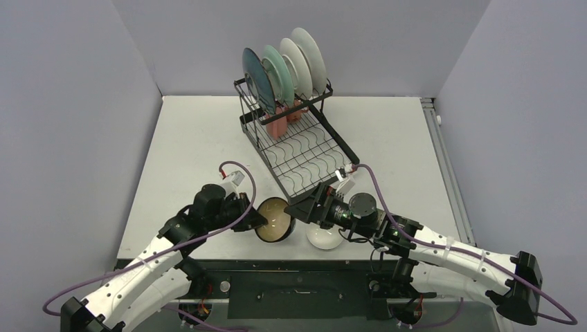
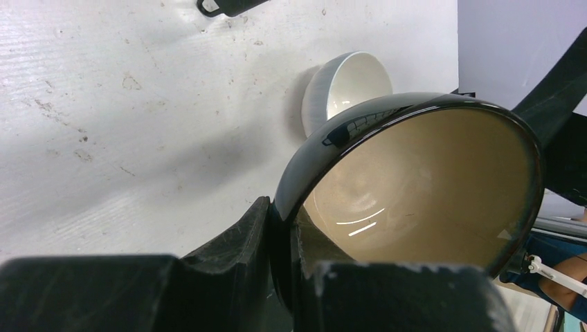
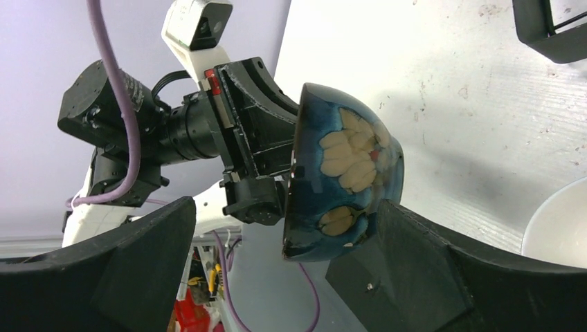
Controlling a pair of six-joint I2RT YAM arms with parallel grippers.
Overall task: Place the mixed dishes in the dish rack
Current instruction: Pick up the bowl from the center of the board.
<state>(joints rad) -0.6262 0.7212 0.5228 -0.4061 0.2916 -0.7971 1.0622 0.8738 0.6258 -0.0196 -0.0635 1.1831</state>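
My left gripper is shut on the rim of the brown bowl, held tilted above the table's near edge. The bowl is tan inside and dark blue with cream flowers outside. My right gripper is open, and its jaws stand either side of the bowl's underside, with the right-hand finger close to it. The small white bowl sits on the table under the right arm. The dish rack holds a dark teal plate, a light green plate and two white plates upright, with a pink mug below.
The rack's flat grid tray lies just beyond both grippers. A rack foot shows at the top of the left wrist view. The small white bowl also shows in the left wrist view and the right wrist view. Grey walls enclose the table.
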